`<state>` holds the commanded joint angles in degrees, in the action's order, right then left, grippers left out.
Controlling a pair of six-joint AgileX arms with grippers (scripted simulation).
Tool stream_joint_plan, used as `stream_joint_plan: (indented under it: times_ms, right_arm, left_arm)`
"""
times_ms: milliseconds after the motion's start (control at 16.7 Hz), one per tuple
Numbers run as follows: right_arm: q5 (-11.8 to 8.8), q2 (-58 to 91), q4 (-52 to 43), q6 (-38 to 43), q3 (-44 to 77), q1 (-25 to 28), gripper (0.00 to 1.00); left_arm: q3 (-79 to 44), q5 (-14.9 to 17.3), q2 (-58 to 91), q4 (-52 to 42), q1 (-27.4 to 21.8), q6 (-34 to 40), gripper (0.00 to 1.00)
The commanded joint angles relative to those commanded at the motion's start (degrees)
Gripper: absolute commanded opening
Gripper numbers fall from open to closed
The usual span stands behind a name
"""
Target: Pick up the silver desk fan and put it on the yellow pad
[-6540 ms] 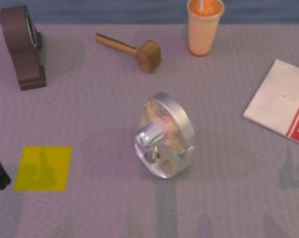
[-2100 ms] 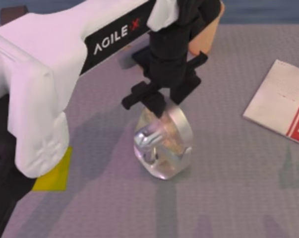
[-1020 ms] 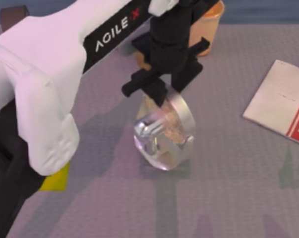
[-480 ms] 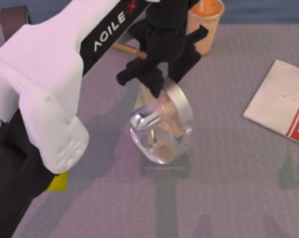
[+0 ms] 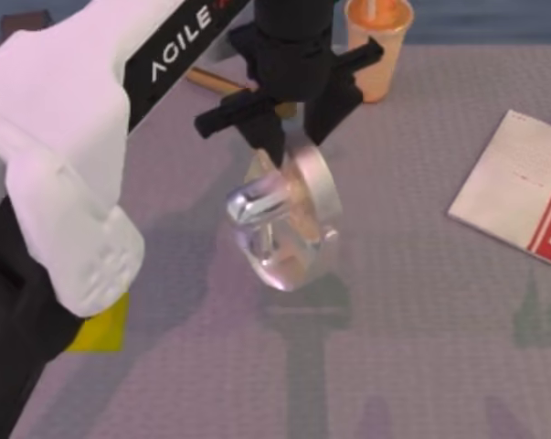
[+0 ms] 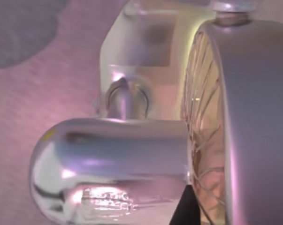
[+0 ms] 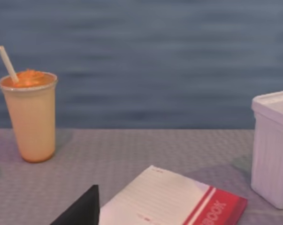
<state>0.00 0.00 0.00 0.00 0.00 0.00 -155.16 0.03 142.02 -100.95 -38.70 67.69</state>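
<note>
The silver desk fan (image 5: 284, 224) hangs tilted above the table, its shadow on the mat below it. My left gripper (image 5: 293, 146) is shut on the top of its chrome ring, reaching down from the back. In the left wrist view the fan (image 6: 132, 140) fills the picture, hub and grille close up, with one black fingertip (image 6: 184, 213) against the grille side of the ring. The yellow pad (image 5: 101, 325) lies at the front left, mostly hidden under my left arm. My right arm is out of the top view, parked at the right.
An orange drink cup (image 5: 377, 46) with a straw stands at the back, just behind the left gripper. A wooden mallet (image 5: 211, 80) lies partly under the arm. A white-and-red diary (image 5: 522, 187) lies at the right, a white container (image 7: 272, 147) beyond it. A brown clock (image 5: 24, 20) stands at the back left.
The left gripper closed on the fan's ring, lifted it off the table and is carrying it leftward and backward. More of the yellow pad is covered by the arm.
</note>
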Motion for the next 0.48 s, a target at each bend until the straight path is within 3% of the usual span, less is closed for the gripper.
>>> stream_joint_plan:
  times_ms: [240,480]
  right_arm:
    - [0.0,0.0,0.0,0.0,0.0,0.0,1.0]
    - [0.0,0.0,0.0,0.0,0.0,0.0,1.0]
  left_arm:
    - [7.0,-0.4,-6.5,3.3,2.7,-17.9,0.0]
    - [17.5,-0.6,-15.6,8.0,6.5,-43.8,0.0]
